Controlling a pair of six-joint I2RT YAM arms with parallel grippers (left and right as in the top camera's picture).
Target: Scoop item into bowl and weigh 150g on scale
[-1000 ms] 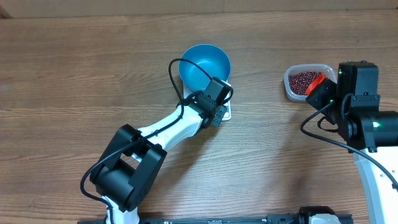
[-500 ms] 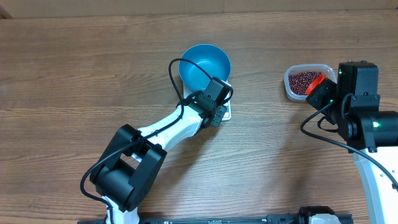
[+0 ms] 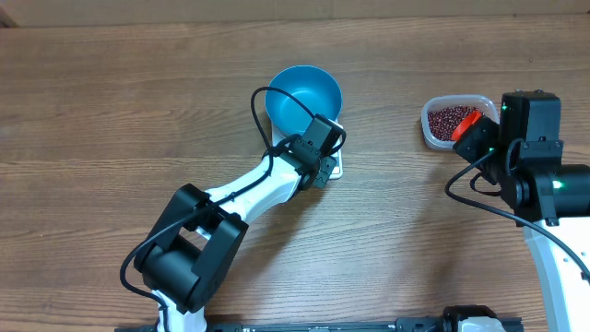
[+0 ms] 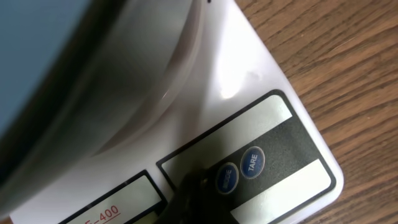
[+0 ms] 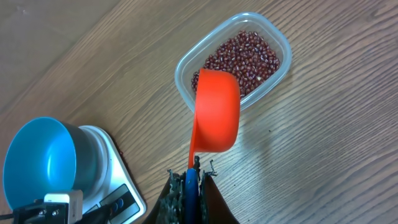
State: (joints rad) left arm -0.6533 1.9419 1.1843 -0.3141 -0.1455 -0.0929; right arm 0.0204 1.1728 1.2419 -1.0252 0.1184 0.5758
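The blue bowl [image 3: 304, 95] sits on the white scale [image 3: 336, 166]. My left gripper [image 3: 320, 164] is shut, and its dark tip [image 4: 199, 190] rests on the scale's panel [image 4: 283, 155] just left of the MODE button [image 4: 226, 178]. The beans [image 5: 244, 55] lie in a clear tub [image 5: 186, 65] at the right. My right gripper [image 5: 189, 177] is shut on the blue handle of an orange scoop [image 5: 217, 112], whose cup hangs over the tub's near rim. In the overhead view the scoop [image 3: 466, 124] shows beside the beans [image 3: 449, 119].
The tub [image 3: 430, 129] stands about a hand's width right of the bowl, with bare wooden table [image 3: 396, 212] between them. In the right wrist view the bowl [image 5: 37, 155] and the scale [image 5: 118, 180] lie at the lower left.
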